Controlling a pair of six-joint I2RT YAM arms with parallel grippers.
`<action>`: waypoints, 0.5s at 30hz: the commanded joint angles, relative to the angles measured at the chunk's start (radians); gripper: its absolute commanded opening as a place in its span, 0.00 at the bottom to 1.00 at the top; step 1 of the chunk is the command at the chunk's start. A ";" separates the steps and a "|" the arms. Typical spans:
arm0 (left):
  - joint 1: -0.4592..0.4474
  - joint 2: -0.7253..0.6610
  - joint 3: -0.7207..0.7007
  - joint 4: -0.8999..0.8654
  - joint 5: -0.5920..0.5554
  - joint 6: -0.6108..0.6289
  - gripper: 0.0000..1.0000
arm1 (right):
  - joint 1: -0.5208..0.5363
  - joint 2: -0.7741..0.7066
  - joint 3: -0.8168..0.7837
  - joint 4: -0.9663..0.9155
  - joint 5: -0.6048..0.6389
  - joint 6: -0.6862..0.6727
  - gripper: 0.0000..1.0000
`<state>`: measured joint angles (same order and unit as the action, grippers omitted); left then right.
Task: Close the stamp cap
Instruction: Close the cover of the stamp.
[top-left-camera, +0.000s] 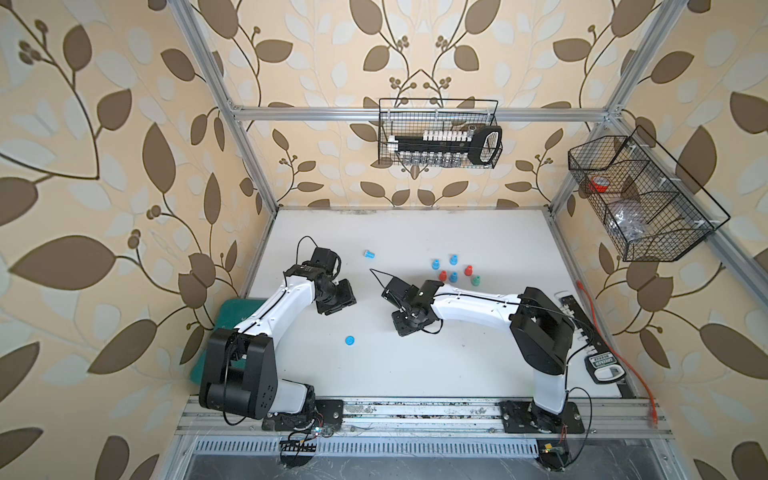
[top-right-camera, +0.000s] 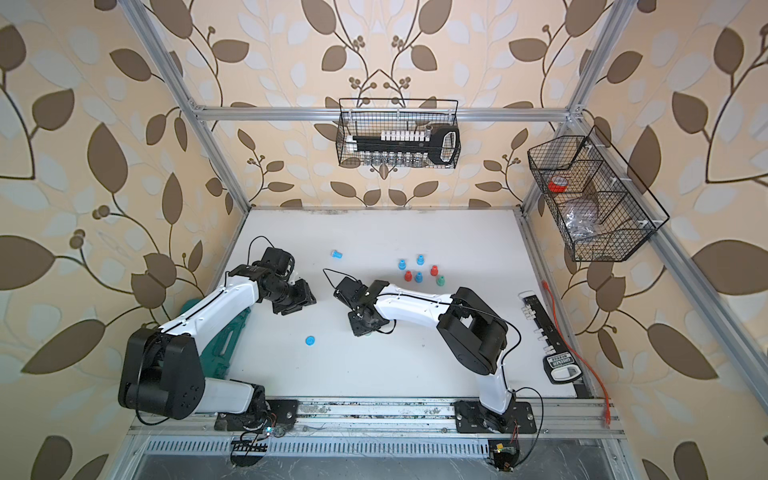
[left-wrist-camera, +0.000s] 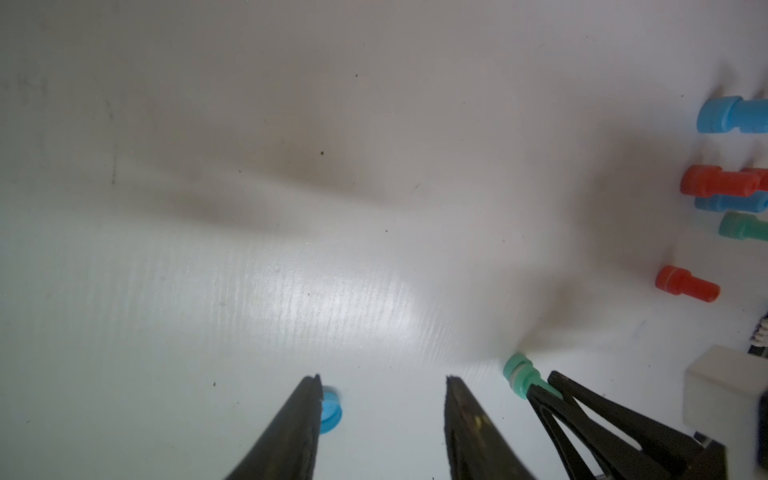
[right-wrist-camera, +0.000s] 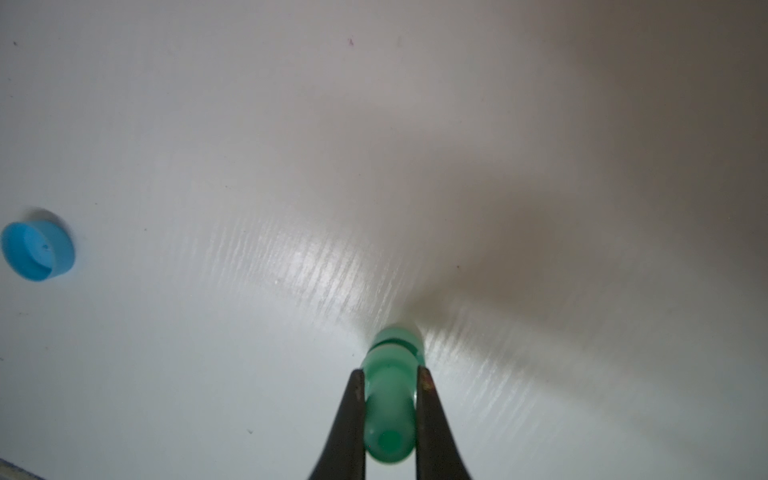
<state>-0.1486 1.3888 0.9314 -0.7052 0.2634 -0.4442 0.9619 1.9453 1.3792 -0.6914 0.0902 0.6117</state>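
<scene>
The white bench (top-left-camera: 415, 365) was walled by aluminium frame posts at its far corners and by a rail along the near edge, where both arms were mounted. A teal plastic piece (top-left-camera: 232, 316) overlapped the left edge. A black strip with white clips (top-left-camera: 582, 324) and an orange cable (top-left-camera: 598, 328) ran along the right edge. The middle and near parts of the surface lay mostly bare.

The left tool (left-wrist-camera: 383, 380) hung over the bench left of centre, its jaws apart and holding nothing. The right tool (right-wrist-camera: 390, 372) was clamped on the narrow stem of a small green plastic stamp (right-wrist-camera: 390, 399), with the stamp's wide end down at the surface near the centre.

A loose round blue cap (top-left-camera: 350, 340) lay hollow side up between the two arms, well apart from the green stamp. A blue plastic stamp (top-left-camera: 369, 254) lay on its side farther back. A group of upright blue, red and green stamps (top-left-camera: 453, 276) stood beyond the right arm's wrist.

Two black wire baskets hung on walls papered with brown leaves.
</scene>
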 joint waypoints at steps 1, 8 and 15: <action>0.014 -0.009 -0.002 0.006 0.030 0.010 0.50 | -0.001 0.016 0.009 -0.014 0.017 -0.005 0.00; 0.014 -0.001 -0.003 0.013 0.032 0.008 0.50 | -0.014 0.018 0.009 -0.013 0.011 -0.008 0.00; 0.015 0.008 -0.002 0.016 0.031 0.009 0.50 | -0.018 0.023 0.015 -0.015 0.007 -0.012 0.00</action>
<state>-0.1425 1.3911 0.9310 -0.6941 0.2813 -0.4442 0.9463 1.9453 1.3792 -0.6922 0.0902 0.6090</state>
